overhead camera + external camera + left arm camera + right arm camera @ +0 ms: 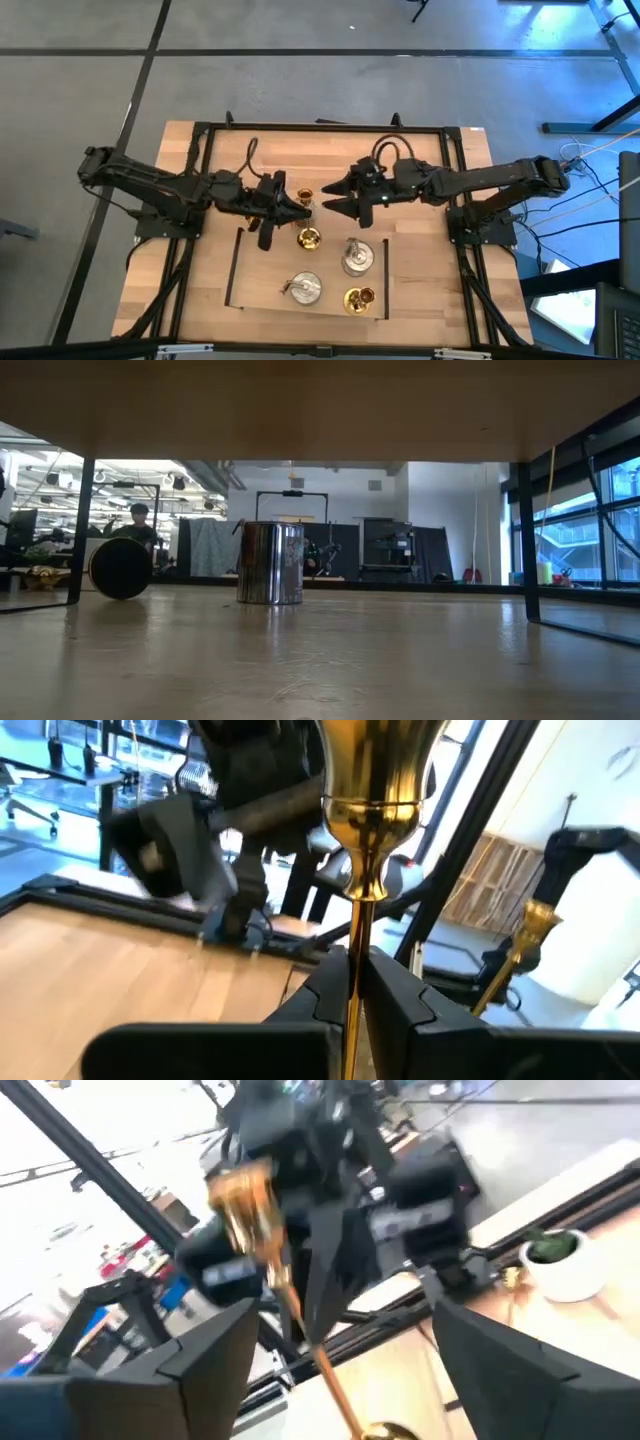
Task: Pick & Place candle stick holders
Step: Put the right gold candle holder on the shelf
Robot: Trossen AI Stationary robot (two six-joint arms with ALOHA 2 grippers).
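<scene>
Tabletop (200,250) of pale wood sits on grey floor (80,80). My left end effector (297,205) pinches a gold candle stick holder (305,194) at centre; my right end effector (335,197) gapes empty at its three o'clock.

The high view is evenly lit from above, bright but soft, with a cool bluish tint toward the upper right floor. The pale wooden table (420,250) shows only faint shadows under the 2 dark arms. In the low view, daylight from windows on the right brightens the room beyond, and the shiny silver-grey cylindrical holder (270,563) carries vertical glare streaks. The left wrist view is sharp on the slim gold brass stemmed holder (362,870), which gleams with highlights, while the background is soft. The right wrist view is heavily motion-blurred and washed out at its bright corners.
</scene>
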